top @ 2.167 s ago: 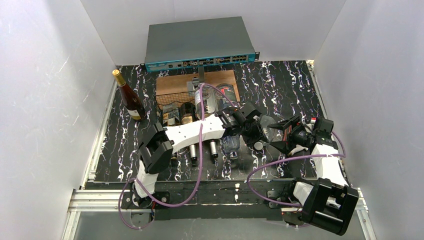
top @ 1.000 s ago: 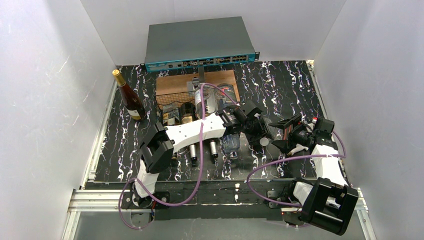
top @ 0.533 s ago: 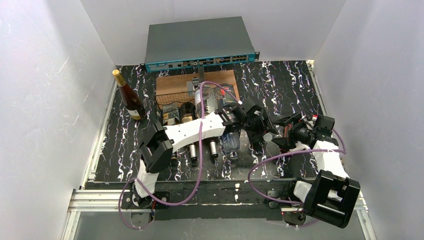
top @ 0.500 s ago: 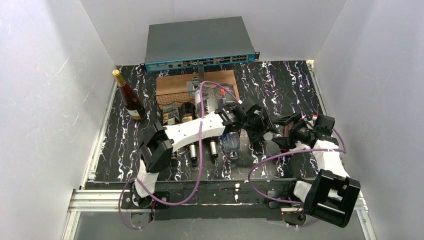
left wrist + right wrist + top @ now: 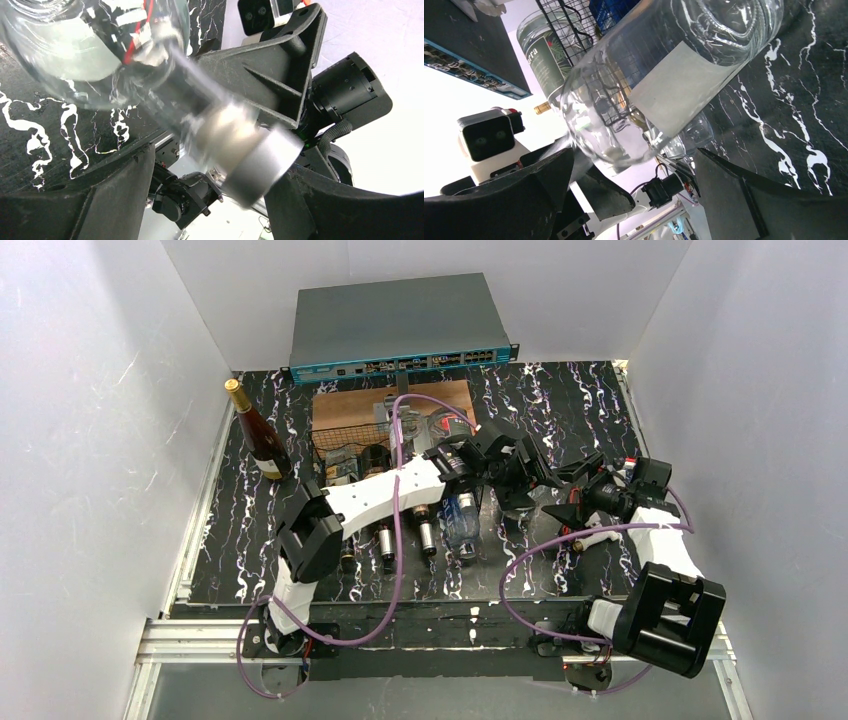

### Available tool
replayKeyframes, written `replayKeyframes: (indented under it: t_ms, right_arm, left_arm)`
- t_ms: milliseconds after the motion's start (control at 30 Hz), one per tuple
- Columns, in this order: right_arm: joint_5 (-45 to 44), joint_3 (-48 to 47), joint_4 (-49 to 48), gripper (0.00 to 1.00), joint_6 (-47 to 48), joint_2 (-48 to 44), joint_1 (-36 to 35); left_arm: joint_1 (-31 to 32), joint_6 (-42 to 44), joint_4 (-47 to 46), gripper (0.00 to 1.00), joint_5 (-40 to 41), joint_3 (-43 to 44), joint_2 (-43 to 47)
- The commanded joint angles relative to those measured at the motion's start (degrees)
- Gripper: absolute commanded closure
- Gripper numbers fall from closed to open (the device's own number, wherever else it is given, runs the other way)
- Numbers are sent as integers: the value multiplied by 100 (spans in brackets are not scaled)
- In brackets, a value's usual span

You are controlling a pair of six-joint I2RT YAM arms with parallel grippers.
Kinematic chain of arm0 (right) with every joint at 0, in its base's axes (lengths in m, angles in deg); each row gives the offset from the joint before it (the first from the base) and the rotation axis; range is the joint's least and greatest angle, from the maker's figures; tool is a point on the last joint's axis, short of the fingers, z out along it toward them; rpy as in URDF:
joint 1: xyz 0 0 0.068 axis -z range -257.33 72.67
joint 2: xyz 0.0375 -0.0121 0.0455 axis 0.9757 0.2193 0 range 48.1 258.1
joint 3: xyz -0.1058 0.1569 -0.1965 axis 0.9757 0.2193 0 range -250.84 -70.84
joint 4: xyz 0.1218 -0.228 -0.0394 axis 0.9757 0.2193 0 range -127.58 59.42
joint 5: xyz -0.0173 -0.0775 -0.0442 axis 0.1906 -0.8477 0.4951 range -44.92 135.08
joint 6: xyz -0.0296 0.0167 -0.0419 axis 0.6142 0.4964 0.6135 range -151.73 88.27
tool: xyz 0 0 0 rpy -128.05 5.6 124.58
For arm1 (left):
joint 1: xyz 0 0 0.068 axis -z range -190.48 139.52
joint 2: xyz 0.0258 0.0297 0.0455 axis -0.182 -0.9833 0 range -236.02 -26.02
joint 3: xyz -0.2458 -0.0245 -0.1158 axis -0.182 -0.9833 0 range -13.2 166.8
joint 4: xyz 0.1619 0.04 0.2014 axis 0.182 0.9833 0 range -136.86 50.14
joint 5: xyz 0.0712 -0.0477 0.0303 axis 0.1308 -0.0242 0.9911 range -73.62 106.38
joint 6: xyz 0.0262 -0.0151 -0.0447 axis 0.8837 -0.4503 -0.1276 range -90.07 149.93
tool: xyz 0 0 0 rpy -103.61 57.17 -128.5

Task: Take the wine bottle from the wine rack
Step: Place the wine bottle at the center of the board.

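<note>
Apparently being turned upright, the wine bottle [image 5: 674, 75] is tilted between both grippers at 3 o'clock of the wine rack [image 5: 345, 438]. Left jaws stand parted around its neck [image 5: 195, 95] (blurred); right jaws gape wide at its shoulder. Next: finish standing it on the table, then back off.

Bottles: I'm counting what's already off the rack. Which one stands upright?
The amber bottle with the gold cap, alone near the left edge of the table. Those in the wine rack lie on their sides.
</note>
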Motion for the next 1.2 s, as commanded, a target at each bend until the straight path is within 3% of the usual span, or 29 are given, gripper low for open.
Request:
replayKeyframes:
  t_ms: [0,567,867,1033,1100,1167]
  right_arm:
    - [227,-390,-131,2,14,111,-9]
    - [70,-502,-31,2,319,-2,-5]
    - [-101,-895,460,2,1578,-305,-8]
    - [-36,-1027,614,2,2161,-429,-9]
    - [57,-1262,834,1,2704,-496,-9]
    - [471,-1674,1077,2,3837,-573,-9]
  left_arm:
    - [-76,201,-47,26,-135,171,401]
    - [-164,1081,-310,21,-420,-207,905]
    - [-157,2264,-110,2,-220,-1012,1903]
    - [-159,2851,237,2,-4,-1355,2467]
    - [-164,3318,579,2,264,-1483,2761]
    - [-157,3997,1189,2,1206,-1818,3405]
